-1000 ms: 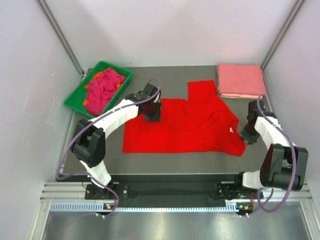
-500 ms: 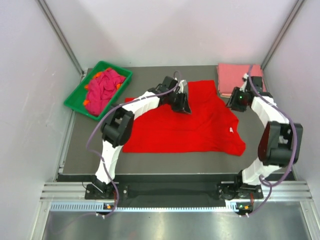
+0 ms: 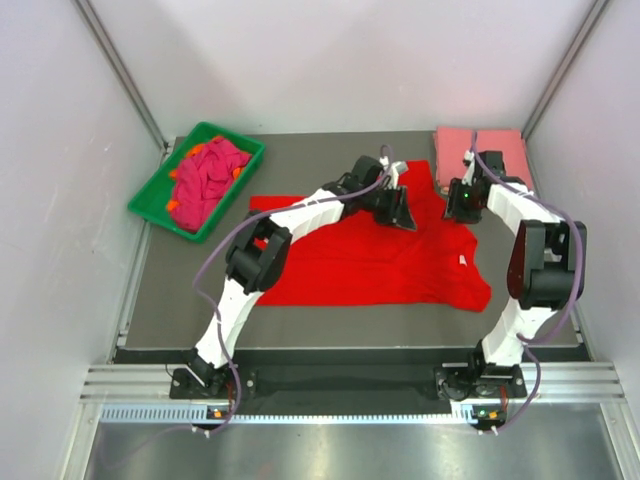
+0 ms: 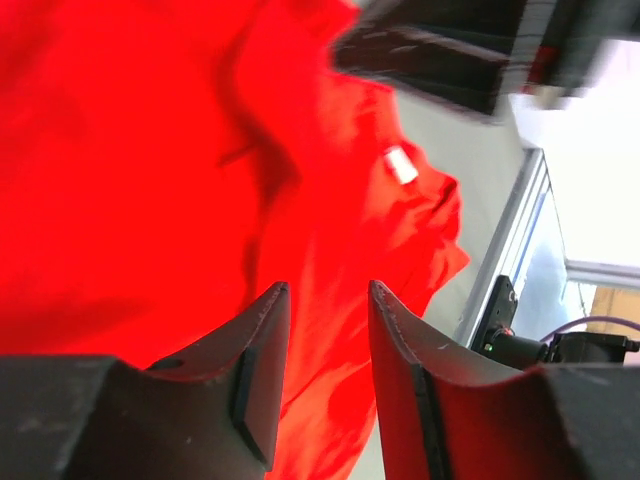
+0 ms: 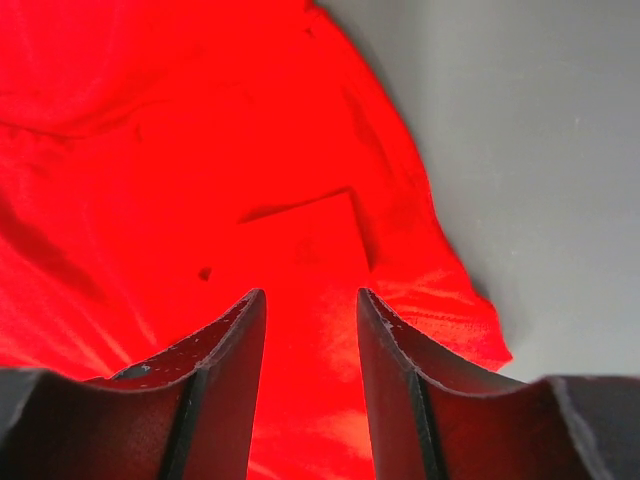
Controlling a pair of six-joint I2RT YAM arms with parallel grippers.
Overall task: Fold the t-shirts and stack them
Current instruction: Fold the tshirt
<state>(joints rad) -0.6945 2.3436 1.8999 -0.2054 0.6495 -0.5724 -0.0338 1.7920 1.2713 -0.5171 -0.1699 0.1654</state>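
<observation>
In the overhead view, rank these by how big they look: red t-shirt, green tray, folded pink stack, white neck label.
1. red t-shirt, largest.
2. green tray.
3. folded pink stack; the right arm covers part of the stack.
4. white neck label, smallest.

No legible text anywhere; white neck label [image 4: 400, 165] on red t-shirt [image 4: 150, 150] unreadable (too small, blurred).
</observation>
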